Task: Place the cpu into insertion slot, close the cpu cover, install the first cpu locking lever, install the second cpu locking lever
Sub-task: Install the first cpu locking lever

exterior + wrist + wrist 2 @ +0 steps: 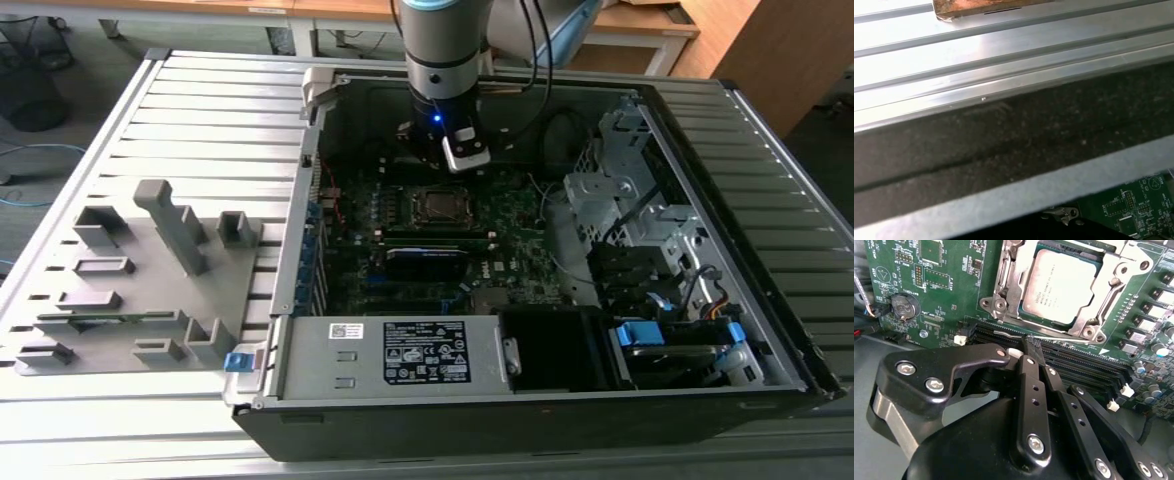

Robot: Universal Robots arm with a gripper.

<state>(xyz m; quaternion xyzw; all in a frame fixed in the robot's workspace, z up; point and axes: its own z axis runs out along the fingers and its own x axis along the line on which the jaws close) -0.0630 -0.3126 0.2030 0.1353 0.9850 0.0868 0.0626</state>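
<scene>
Second wrist view shows the cpu [1066, 285] already lying flat in the insertion slot [1030, 325], its dull metal top facing up, with the cpu cover [1106, 285] closed down over its edges so the chip shows through the square window. A thin locking lever [1041, 336] lies along the near side of the frame, just above the long black memory slots [1084, 367]; whether it is fully hooked home cannot be told, so the lever steps look like the part of the work in hand or left to do, while seating the chip and shutting the cover appear done. The claw [1033, 347] has its two black fingers pressed together with no visible gap, the tips hanging just beside that lever and over the memory slots, pinching nothing that can be seen. In the exterior view the arm [443, 60] reaches down into the open computer case [747, 330] on the slatted bench [200, 110], above the motherboard [514, 215], where the socket sits near the board's middle.
</scene>
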